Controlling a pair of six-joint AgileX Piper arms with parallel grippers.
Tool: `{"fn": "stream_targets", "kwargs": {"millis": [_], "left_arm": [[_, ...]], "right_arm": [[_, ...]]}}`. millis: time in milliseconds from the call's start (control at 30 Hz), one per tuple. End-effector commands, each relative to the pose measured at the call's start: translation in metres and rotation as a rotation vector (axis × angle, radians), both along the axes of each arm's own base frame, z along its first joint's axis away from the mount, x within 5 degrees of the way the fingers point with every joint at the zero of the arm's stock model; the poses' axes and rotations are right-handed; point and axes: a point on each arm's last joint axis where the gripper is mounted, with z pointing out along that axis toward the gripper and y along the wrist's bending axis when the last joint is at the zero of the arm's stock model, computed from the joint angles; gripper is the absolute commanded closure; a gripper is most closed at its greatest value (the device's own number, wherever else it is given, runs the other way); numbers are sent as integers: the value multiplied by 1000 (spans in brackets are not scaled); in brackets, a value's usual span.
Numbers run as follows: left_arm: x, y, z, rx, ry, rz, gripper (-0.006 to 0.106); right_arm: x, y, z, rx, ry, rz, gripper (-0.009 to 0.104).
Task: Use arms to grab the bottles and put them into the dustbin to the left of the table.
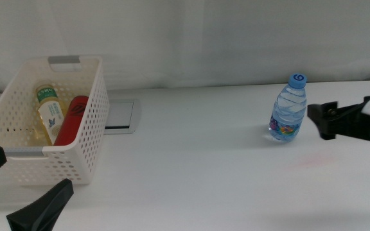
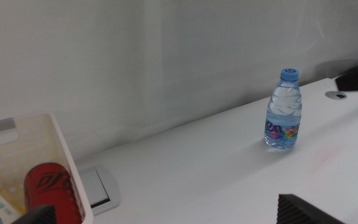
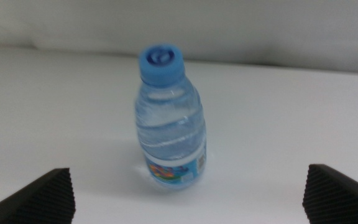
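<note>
Left gripper (image 1: 18, 189) jaws apart | perforated dustbin (image 1: 88, 122) | ribbed water bottle (image 1: 288, 109) upright

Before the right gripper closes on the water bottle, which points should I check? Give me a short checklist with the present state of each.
1. Right gripper open wide enough: ok, both jaws stand far apart.
2. Water bottle upright, cap on: ok.
3. Bottle between the jaws: not ok, it stands ahead of them, apart.
4. Bottle centred on the approach: ok in the right wrist view.
5. Dustbin has room: ok, the tea bottle and cola can lie inside with space left.
6. Left gripper out of the way: ok, open, high up near the dustbin.
</note>
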Motion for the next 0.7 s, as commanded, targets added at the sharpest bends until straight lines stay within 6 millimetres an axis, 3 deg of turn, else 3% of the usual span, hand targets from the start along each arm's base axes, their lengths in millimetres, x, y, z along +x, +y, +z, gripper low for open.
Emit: {"fn": "stream_targets", "kwargs": {"millis": [0,267,667], "left_arm": [[-1,0,-1,-14,4,-6,8],[-1,0,-2,-20,19,-3,8],[-2,1,-7,5,70,2,11]], "right_arm": [[11,3,-11,-10,0,-12,-8],[37,21,-61,-77,21,-2,-8],[67,31,-103,-111,-8,2,-8]]}}
